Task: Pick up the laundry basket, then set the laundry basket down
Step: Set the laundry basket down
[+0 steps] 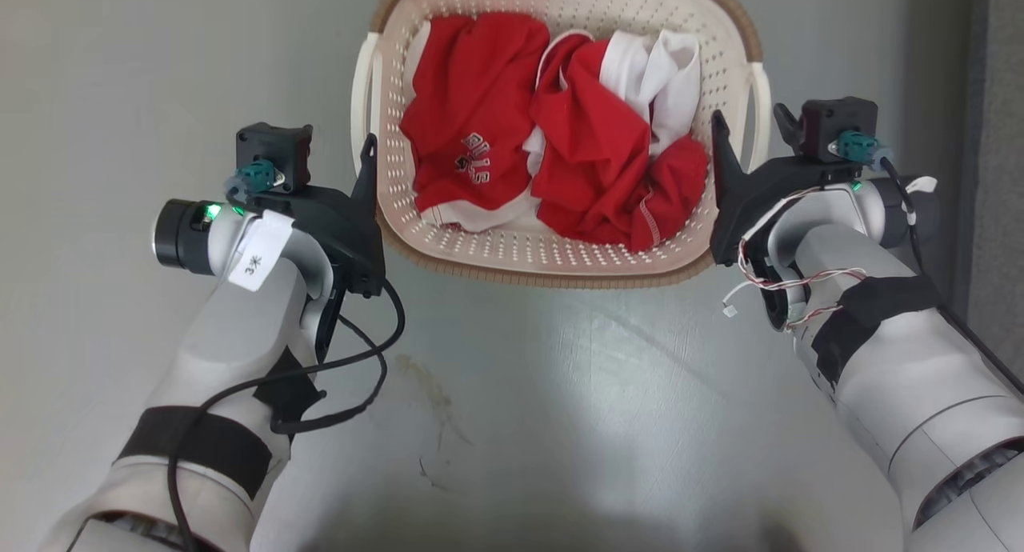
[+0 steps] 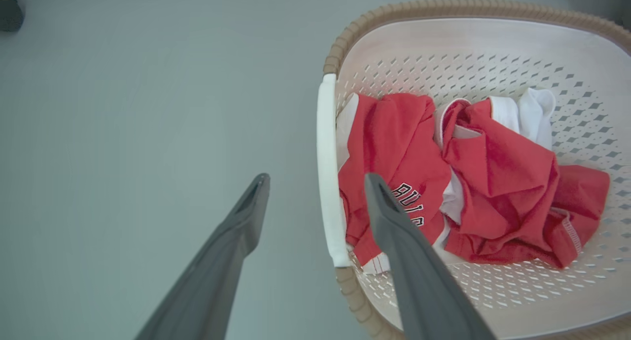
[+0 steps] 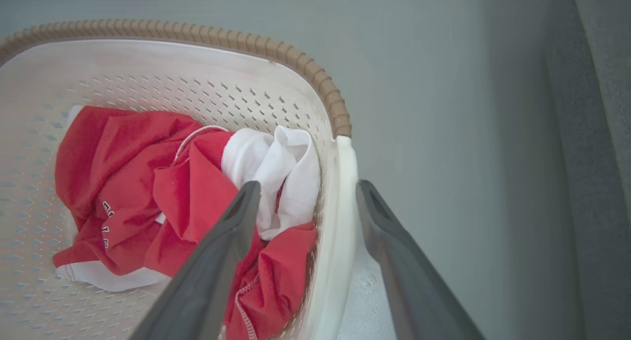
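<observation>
laundry basket (image 1: 552, 274) sits on the grey floor (image 1: 560, 392) dead ahead, red and white clothes (image 1: 480, 112) inside; left pincer (image 2: 316, 180) spread astride the left handle (image 2: 326, 172), right pincer (image 3: 306, 186) spread astride the right handle (image 3: 342, 207), seemingly not touching.

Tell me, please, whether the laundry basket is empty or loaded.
Loaded: crumpled red and white clothes lie inside the laundry basket, covering much of its floor.
</observation>
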{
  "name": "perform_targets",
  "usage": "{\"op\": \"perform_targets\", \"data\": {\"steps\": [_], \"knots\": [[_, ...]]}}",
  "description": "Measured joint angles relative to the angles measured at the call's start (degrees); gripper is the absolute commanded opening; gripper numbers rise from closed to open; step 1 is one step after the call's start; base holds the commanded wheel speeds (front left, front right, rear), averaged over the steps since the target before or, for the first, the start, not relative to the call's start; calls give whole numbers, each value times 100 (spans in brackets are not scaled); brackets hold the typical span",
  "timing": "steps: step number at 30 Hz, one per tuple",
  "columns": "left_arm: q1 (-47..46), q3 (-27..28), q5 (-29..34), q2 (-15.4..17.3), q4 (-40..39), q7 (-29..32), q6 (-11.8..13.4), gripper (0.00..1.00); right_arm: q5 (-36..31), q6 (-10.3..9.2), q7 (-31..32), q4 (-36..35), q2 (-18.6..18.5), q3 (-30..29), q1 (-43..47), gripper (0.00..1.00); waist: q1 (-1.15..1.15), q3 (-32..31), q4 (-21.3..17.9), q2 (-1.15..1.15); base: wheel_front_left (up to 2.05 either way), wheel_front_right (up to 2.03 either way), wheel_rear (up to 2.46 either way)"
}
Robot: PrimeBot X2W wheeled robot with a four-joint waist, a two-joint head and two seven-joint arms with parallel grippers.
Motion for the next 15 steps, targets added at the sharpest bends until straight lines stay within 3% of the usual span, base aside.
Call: {"op": "perform_targets", "data": {"steps": [15], "knots": [[417, 270, -35, -5, -479, 0, 157, 100, -174, 0, 0, -421, -23, -214, 397, 100, 0, -701, -34, 0, 0, 0, 0]]}}
